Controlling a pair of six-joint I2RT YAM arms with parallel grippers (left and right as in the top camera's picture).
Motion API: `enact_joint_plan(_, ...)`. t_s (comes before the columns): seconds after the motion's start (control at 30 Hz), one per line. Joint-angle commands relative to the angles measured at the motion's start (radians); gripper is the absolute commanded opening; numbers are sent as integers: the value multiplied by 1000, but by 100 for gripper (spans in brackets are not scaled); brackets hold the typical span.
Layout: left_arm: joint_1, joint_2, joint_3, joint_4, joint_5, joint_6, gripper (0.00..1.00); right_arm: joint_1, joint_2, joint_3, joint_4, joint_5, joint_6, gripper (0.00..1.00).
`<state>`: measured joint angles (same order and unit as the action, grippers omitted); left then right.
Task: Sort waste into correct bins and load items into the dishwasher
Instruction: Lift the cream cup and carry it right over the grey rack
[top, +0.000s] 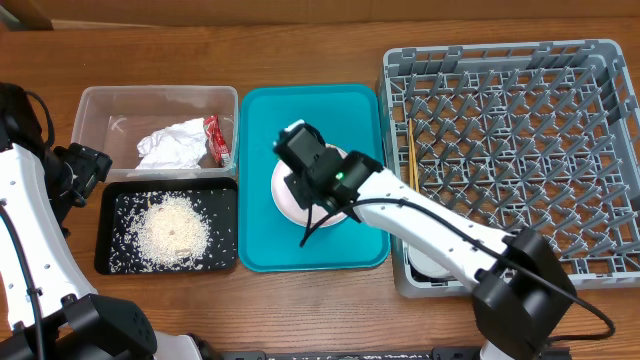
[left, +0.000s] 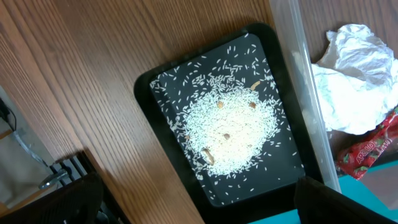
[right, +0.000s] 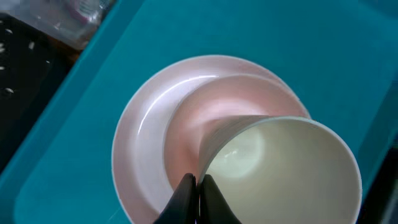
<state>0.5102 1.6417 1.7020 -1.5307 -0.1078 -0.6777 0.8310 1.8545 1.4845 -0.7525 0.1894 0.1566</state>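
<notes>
At the left edge of the table the left gripper (left: 198, 198) hangs above the black tray (top: 112, 262), its two fingers spread as far apart as they go and nothing between them. Below it the rice (top: 172, 228) lies heaped in the middle of that tray, with loose grains scattered out to the rim. Just behind, and touching the tray's far side, the clear tub (top: 100, 105) holds the crumpled napkin (top: 170, 147) and the red wrapper (top: 216, 140) (it carries pale lettering, but at this angle I cannot read it; I see no other label anywhere).

Next along is the teal tray (top: 350, 110), and here the work is. The pink plate (right: 140, 162) sits flat on it, and the cup (right: 280, 168) is roughly upright over the plate, mouth toward the wrist camera. The right gripper (right: 196, 190) has closed on the cup's rim, one finger inside the wall and one outside, pinched tight.

What matters for the coming move, as I judge it: the dish rack (top: 520, 130) lies directly to the right of the held cup, just beside the teal tray, on the right arm's own side, so that arm is far nearer. The chopsticks (top: 411, 150) already lie along the rack's left edge, pointing front to back, and a white bowl (top: 432, 263) shows at its near left corner.
</notes>
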Motion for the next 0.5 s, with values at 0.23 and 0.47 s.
enact_joint_plan(0.23, -7, -12, 23, -1, -3, -10, 100, -112, -267, 240, -117, -161, 0, 4)
enact_joint_plan(0.47, -7, -12, 23, -1, -3, -10, 100, -430, -336, 240, -114, -788, 1, 4)
